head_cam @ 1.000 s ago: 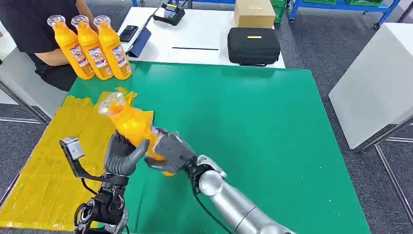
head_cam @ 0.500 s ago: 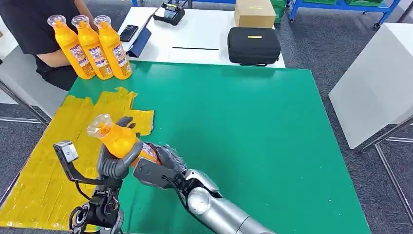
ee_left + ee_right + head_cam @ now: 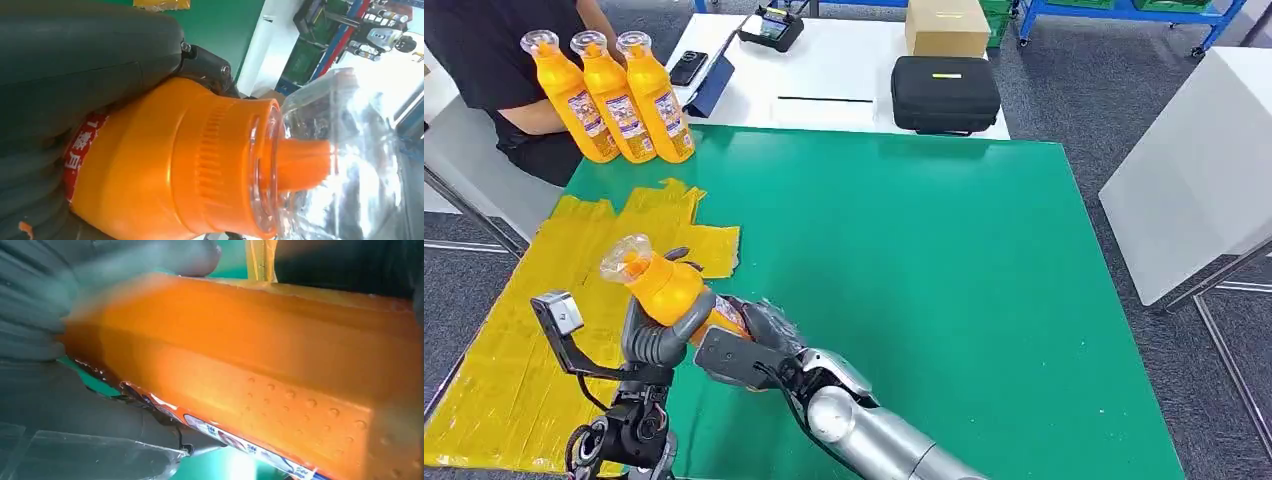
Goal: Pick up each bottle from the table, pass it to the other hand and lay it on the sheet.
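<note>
Head view: the sheet (image 3: 514,370) lies at nine o'clock of both hands, the left arm nearer it. The bottle (image 3: 664,288) is off the table, long axis tilted, cap toward eleven o'clock. Left hand (image 3: 659,335) grasps its neck; right hand (image 3: 744,350) grasps its base from four o'clock.

I count four orange bottles, three standing upper left (image 3: 569,95) (image 3: 614,95) (image 3: 657,97) and one lower left (image 3: 667,290), plus one yellow sheet (image 3: 534,340), one black case (image 3: 945,94), one cardboard box (image 3: 946,26) and one phone (image 3: 688,68).
</note>
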Controlling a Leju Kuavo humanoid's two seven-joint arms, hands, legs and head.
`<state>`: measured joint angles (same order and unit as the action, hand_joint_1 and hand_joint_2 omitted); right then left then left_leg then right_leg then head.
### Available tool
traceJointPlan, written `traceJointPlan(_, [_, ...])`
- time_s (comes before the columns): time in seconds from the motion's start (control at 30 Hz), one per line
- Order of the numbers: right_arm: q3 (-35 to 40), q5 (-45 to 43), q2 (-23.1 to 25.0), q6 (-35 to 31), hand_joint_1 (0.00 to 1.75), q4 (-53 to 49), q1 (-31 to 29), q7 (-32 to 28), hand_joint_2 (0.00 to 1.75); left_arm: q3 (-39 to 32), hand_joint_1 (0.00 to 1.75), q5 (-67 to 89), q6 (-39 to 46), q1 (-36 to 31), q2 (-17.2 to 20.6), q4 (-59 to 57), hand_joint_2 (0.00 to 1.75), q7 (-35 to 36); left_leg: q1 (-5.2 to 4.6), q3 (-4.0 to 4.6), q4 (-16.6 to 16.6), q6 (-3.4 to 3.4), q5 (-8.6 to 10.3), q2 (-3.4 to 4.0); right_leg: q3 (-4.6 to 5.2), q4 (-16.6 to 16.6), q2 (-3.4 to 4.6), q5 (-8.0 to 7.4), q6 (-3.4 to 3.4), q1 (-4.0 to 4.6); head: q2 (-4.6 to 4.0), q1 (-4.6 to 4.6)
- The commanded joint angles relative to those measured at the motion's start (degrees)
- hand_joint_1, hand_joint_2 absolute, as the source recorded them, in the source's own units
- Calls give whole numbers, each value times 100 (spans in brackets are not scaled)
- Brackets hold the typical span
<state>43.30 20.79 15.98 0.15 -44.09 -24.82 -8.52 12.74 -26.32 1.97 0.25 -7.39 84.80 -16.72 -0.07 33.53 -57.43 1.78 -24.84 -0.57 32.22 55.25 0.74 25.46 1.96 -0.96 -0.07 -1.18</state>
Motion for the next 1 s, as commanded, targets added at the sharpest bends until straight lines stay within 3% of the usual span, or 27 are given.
traceJointPlan(0.03, [369,74,-112,-146,175,146,-39,-161,175,-116,175,54,-68,-375,-77,-354,175,-6,3,-11,2,-10,-1,-11,-17,-3,-20,5,-9,4,0,2])
traceJointPlan(0.07, [345,75,-122,-181,175,129,-30,-165,175,-125,175,57,-67,-369,-77,-337,175,-16,3,-12,2,-11,-1,-11,-18,-3,-21,6,-10,5,0,2])
traceJointPlan(0.1, [-91,23,-366,-473,0,-380,140,-127,175,-385,175,542,475,-278,-55,-57,175,-236,3,-6,2,-7,0,-9,-10,-3,-15,3,-6,4,0,2])
traceJointPlan(0.17, [-191,58,-456,-406,0,-642,216,-48,175,-473,175,573,464,-209,-52,74,175,-178,3,-7,2,-7,0,-10,-12,-4,-16,3,-6,4,0,0])
traceJointPlan(0.2, [-252,88,-459,-476,0,-714,251,-31,0,-518,175,748,621,-189,-68,95,175,-227,5,-10,0,-11,-3,-11,-17,-3,-21,7,-10,6,0,2])
traceJointPlan(0.33, [-991,31,-770,-675,0,-2028,790,-113,0,-969,175,2491,1932,115,-148,497,175,-607,4,-1,-1,-6,-2,-9,-7,-3,-15,3,-5,5,0,2])
traceJointPlan(0.4, [-1213,144,-924,-589,0,-2750,1116,42,0,-1078,175,5288,3692,190,-101,505,175,-815,2,2,-1,-5,-3,-4,-4,-2,-11,3,-4,3,0,0])
traceJointPlan(0.43, [-1299,56,-1041,-415,0,-3213,1365,140,0,-1613,175,6787,3803,311,-448,652,175,-793,3,-9,-2,-9,-9,-3,-15,-1,-15,10,-8,5,0,0])
traceJointPlan(0.5, [-1316,64,-1085,-411,0,-3380,1481,141,0,-1683,175,7004,3803,355,-534,645,175,-866,4,-2,-2,-5,-6,-10,-10,-3,-19,8,-5,5,0,2])
traceJointPlan(0.63, [-1148,-129,-1291,-343,0,-3706,1738,14,0,-2800,175,9198,3803,245,-1261,436,175,-1913,-2,-11,-3,-6,-9,-41,-26,-4,-41,15,-5,-1,0,2])
traceJointPlan(0.73, [-1103,-221,-1335,-291,0,-3907,1884,19,0,-3013,175,10217,3803,167,-1261,333,175,-1957,-2,-8,2,-9,-9,-25,-18,-8,-27,7,-8,0,0,2])
traceJointPlan(0.83, [-1055,-269,-1320,-208,0,-3884,1863,46,0,-2530,175,10859,3803,310,-903,240,175,-1544,-2,-7,3,-12,-8,-29,-15,-6,-32,9,-11,1,0,2])
traceJointPlan(0.9, [-1055,-269,-1320,-208,0,-3884,1863,46,0,-2530,175,10859,3803,310,-903,240,175,-1544,-5,-8,7,-9,-6,-23,-13,-8,-25,6,-7,-2,0,0])
traceJointPlan(1.0, [-1041,-350,-1315,-106,0,-3840,1831,54,0,-1735,175,11118,3803,451,-425,131,175,-717,0,-11,6,-12,-8,-24,-18,-8,-28,9,-9,3,0,0])
